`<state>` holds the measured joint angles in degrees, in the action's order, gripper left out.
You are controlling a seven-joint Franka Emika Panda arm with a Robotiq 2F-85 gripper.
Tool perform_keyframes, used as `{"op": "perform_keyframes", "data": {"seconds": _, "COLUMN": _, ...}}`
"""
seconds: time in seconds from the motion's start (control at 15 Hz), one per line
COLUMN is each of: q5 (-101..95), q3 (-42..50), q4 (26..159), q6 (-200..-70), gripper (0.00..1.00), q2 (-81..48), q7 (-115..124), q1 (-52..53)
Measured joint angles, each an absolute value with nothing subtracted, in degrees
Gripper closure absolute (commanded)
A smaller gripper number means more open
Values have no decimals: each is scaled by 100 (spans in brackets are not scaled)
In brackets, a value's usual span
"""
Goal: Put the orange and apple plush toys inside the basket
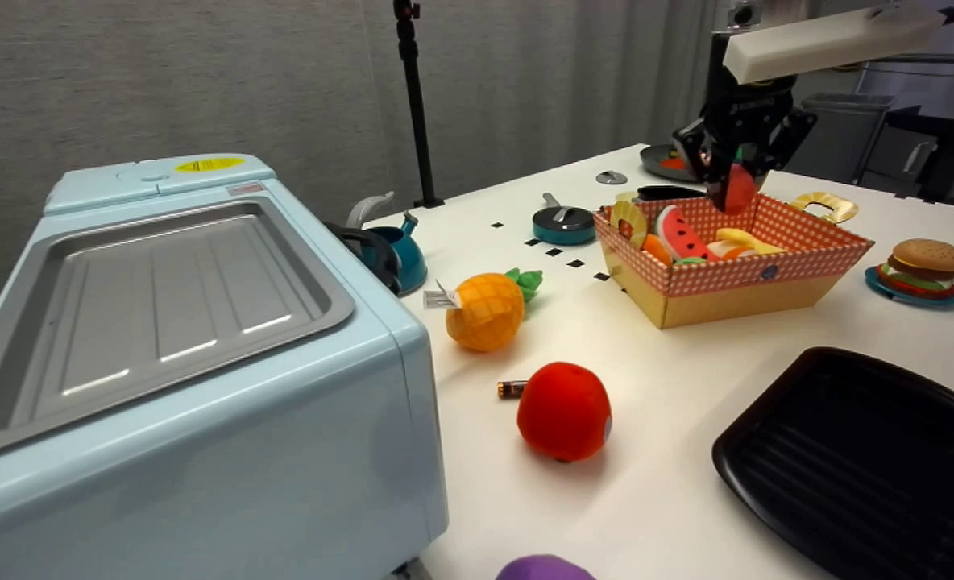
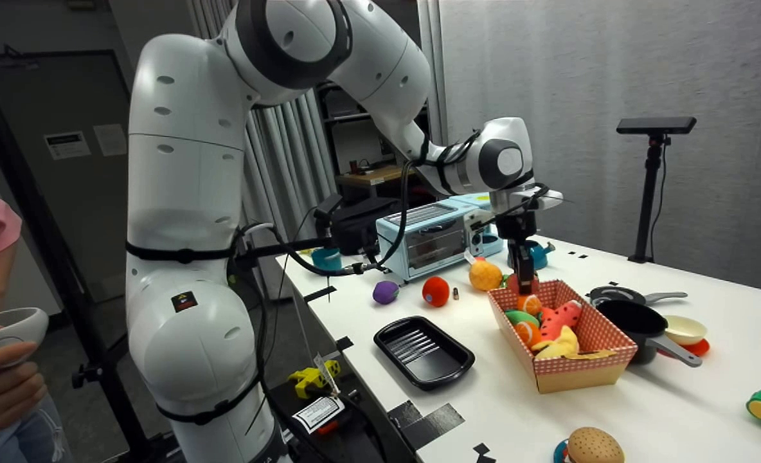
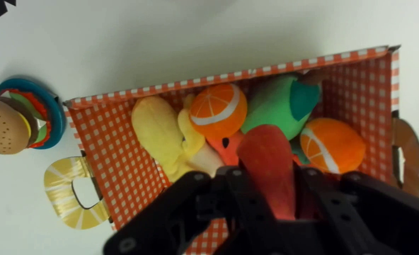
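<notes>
Here, what seems the apple (image 3: 268, 157) is pinched in the part-closed gripper (image 3: 270, 173) over the basket (image 1: 735, 296), two oranges (image 3: 218, 112) inside! If released too high, it could be bounced off them and out.

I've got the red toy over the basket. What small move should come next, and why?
I'd probably open the gripper next. It pinches the red toy, and the wrist view shows that toy over the inside of the basket, where an orange already lies, so it should drop in.
</notes>
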<state>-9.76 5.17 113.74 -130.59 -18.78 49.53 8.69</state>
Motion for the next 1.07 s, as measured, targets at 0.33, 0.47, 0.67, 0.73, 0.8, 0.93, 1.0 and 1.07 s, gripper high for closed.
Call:
{"op": "perform_keyframes", "data": {"seconds": 0.33, "q5": -976, "q3": 680, "q4": 11087, "q6": -13057, "gripper": 95, "q2": -2202, "q7": 5190, "q1": 809}}
{"op": "perform_keyframes", "data": {"seconds": 0.47, "q5": -976, "q3": 684, "q4": 11018, "q6": -13056, "gripper": 53, "q2": -2277, "q7": 5256, "q1": 809}}
{"op": "perform_keyframes", "data": {"seconds": 0.67, "q5": -975, "q3": 683, "q4": 10930, "q6": -13050, "gripper": 33, "q2": -2362, "q7": 5301, "q1": 809}}
{"op": "perform_keyframes", "data": {"seconds": 0.73, "q5": -972, "q3": 681, "q4": 10913, "q6": -13050, "gripper": 25, "q2": -2376, "q7": 5305, "q1": 809}}
{"op": "perform_keyframes", "data": {"seconds": 0.8, "q5": -969, "q3": 680, "q4": 10903, "q6": -13050, "gripper": 16, "q2": -2385, "q7": 5306, "q1": 809}}
{"op": "perform_keyframes", "data": {"seconds": 0.93, "q5": -957, "q3": 675, "q4": 10888, "q6": -13050, "gripper": 4, "q2": -2396, "q7": 5306, "q1": 809}}
{"op": "perform_keyframes", "data": {"seconds": 1.0, "q5": -952, "q3": 673, "q4": 10884, "q6": -13050, "gripper": 0, "q2": -2397, "q7": 5306, "q1": 809}}
{"op": "perform_keyframes", "data": {"seconds": 1.07, "q5": -947, "q3": 670, "q4": 10880, "q6": -13050, "gripper": 0, "q2": -2397, "q7": 5306, "q1": 809}}
